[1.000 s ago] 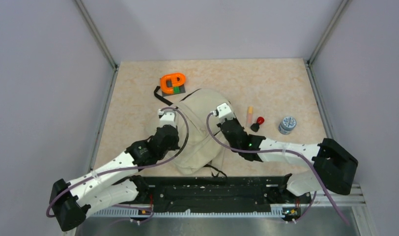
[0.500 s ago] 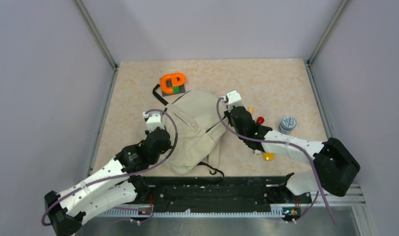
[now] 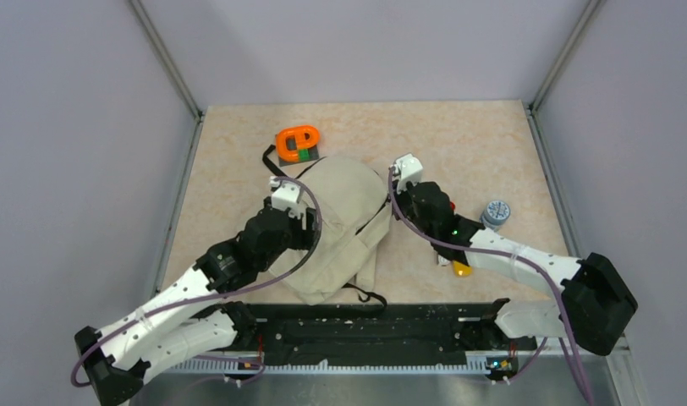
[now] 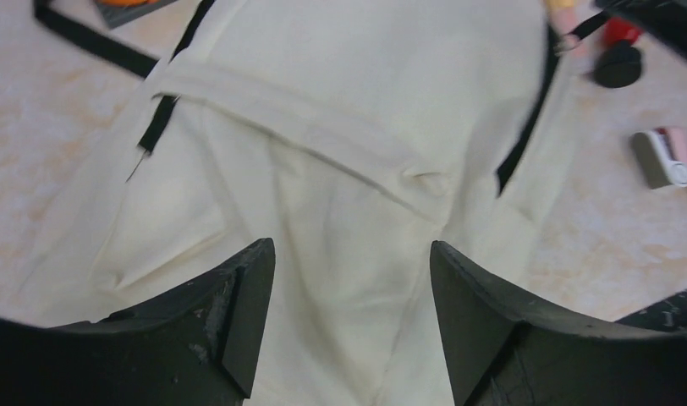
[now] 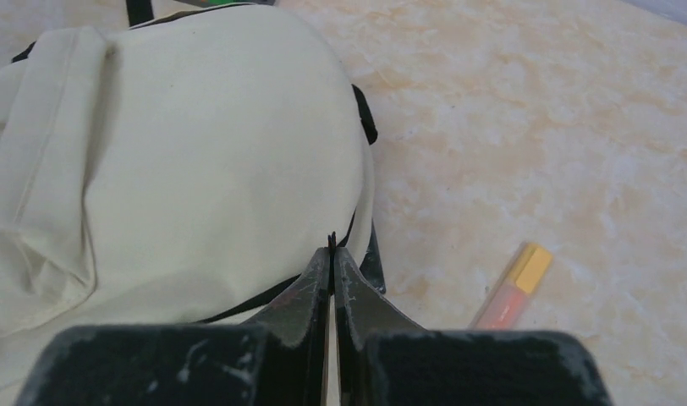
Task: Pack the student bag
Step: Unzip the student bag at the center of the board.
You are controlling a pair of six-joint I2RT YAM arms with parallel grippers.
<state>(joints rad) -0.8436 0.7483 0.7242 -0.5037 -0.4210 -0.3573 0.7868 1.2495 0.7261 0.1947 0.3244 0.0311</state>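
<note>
The student bag is a big beige fabric backpack lying flat in the middle of the table, with black zipper lines and straps. My left gripper hovers open over its left half. In the left wrist view its fingers frame bare creased fabric and hold nothing. My right gripper sits at the bag's right edge. In the right wrist view it is shut, with a thin black tab of the bag pinched at the tips, beside the rounded beige top.
An orange looped object on a dark block lies beyond the bag. To the right are a pink-and-yellow marker, a red-and-black knob, a small pink-grey block, a grey round tin and a yellow piece.
My left gripper has opened, let go of the bag and risen over it. The right gripper drew the bag's right edge up, and the bag now lies flatter.
</note>
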